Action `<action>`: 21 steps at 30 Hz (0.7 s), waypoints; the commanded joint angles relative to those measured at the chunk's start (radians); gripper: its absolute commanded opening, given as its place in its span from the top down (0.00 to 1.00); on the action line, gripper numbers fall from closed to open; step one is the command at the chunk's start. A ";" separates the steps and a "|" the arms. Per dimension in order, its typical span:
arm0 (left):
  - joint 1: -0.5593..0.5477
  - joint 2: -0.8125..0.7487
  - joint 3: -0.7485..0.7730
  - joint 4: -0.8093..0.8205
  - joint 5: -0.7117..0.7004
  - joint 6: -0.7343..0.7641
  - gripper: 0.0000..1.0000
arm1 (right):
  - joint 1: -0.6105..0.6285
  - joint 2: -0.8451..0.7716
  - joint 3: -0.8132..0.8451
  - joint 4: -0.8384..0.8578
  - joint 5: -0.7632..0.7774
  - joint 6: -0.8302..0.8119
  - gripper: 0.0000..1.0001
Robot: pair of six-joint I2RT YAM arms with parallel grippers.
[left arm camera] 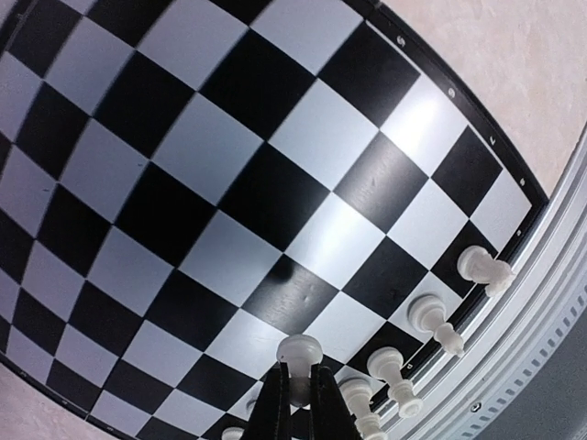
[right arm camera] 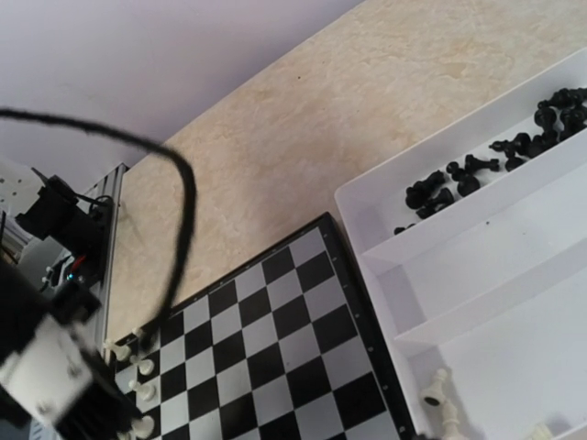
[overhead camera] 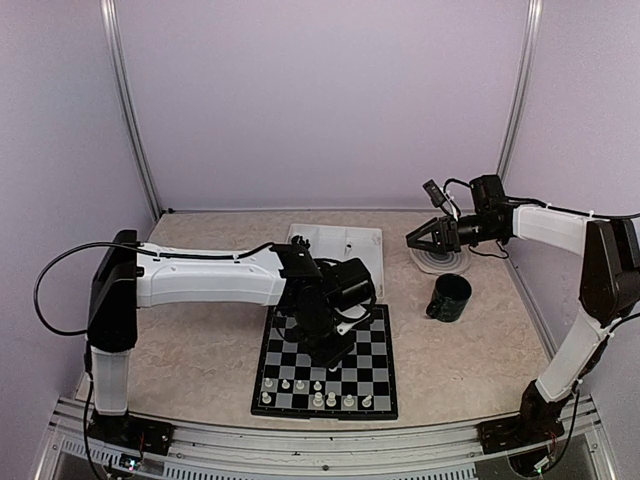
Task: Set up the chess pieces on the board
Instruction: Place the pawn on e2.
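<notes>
White pawn (left arm camera: 298, 349) pinched in left gripper (left arm camera: 298, 378), arm bent down over board (overhead camera: 376, 362) | right gripper (overhead camera: 418, 239) aloft, jaws apart

Left arm (overhead camera: 210, 280) was extended toward 3 o'clock with its wrist bent down. Left gripper (left arm camera: 299, 369) pointed downward, fingers pinched tight on a white piece (left arm camera: 299, 348). Right arm (overhead camera: 560, 225) stood at the 3 o'clock side, forearm reaching toward 9 o'clock. Right gripper (overhead camera: 418, 238) was held level, jaws parted.
</notes>
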 commanded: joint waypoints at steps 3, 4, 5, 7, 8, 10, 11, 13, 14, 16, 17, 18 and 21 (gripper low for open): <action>-0.018 0.057 0.028 -0.050 0.069 0.043 1.00 | 0.000 0.008 -0.012 -0.002 -0.010 -0.014 0.45; -0.018 0.058 0.030 -0.051 0.072 0.045 1.00 | 0.000 0.008 -0.011 -0.003 -0.009 -0.015 0.45; -0.018 0.061 0.030 -0.049 0.076 0.047 1.00 | 0.000 0.009 -0.010 -0.003 -0.009 -0.016 0.45; -0.020 0.066 0.032 -0.047 0.082 0.048 1.00 | 0.000 0.010 -0.011 -0.006 -0.010 -0.016 0.45; -0.021 0.068 0.032 -0.045 0.087 0.048 1.00 | 0.000 0.010 -0.010 -0.005 -0.011 -0.017 0.45; -0.024 0.073 0.036 -0.040 0.098 0.048 1.00 | 0.000 0.011 -0.011 -0.006 -0.011 -0.017 0.45; -0.027 0.076 0.040 -0.039 0.102 0.049 1.00 | 0.000 0.011 -0.010 -0.005 -0.011 -0.018 0.45; -0.031 0.085 0.046 -0.045 0.109 0.054 1.00 | 0.000 0.011 -0.011 -0.006 -0.012 -0.018 0.45; -0.034 0.089 0.046 -0.046 0.113 0.057 1.00 | 0.000 0.011 -0.010 -0.006 -0.010 -0.018 0.45; -0.037 0.095 0.046 -0.048 0.119 0.060 1.00 | 0.000 0.012 -0.009 -0.007 -0.011 -0.019 0.45; -0.038 0.096 0.048 -0.047 0.119 0.061 1.00 | 0.000 0.013 -0.009 -0.007 -0.011 -0.019 0.45; -0.038 0.097 0.048 -0.049 0.119 0.060 0.99 | 0.000 0.013 -0.009 -0.008 -0.011 -0.020 0.44; -0.038 0.101 0.048 -0.052 0.119 0.062 0.99 | 0.000 0.013 -0.009 -0.008 -0.011 -0.020 0.44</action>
